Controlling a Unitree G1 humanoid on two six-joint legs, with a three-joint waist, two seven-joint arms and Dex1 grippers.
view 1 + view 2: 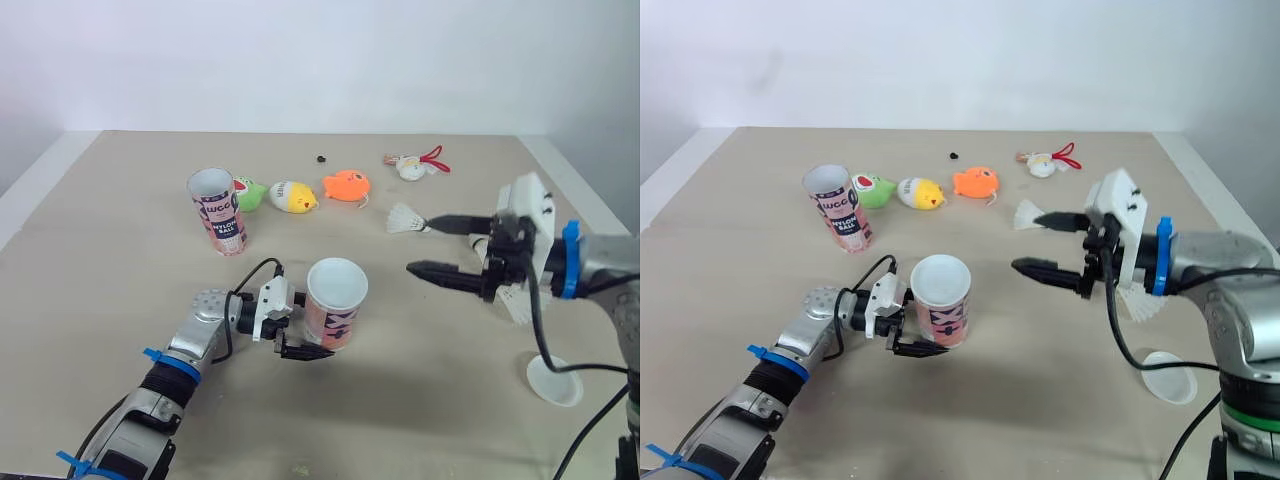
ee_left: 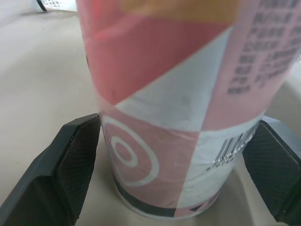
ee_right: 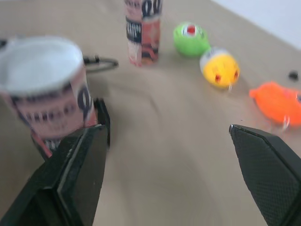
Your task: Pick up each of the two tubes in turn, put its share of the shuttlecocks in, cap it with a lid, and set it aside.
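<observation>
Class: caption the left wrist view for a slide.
Left gripper, jaws open around the upright pink-and-white tube on the table.

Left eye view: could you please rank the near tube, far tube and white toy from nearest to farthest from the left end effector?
1. near tube, between the open jaws of the left end effector.
2. far tube, back and leftward.
3. white toy, far back on the right.

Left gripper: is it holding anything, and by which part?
No. The left gripper is open around the near tube at its lower wall, just above the base, not gripping it.
</observation>
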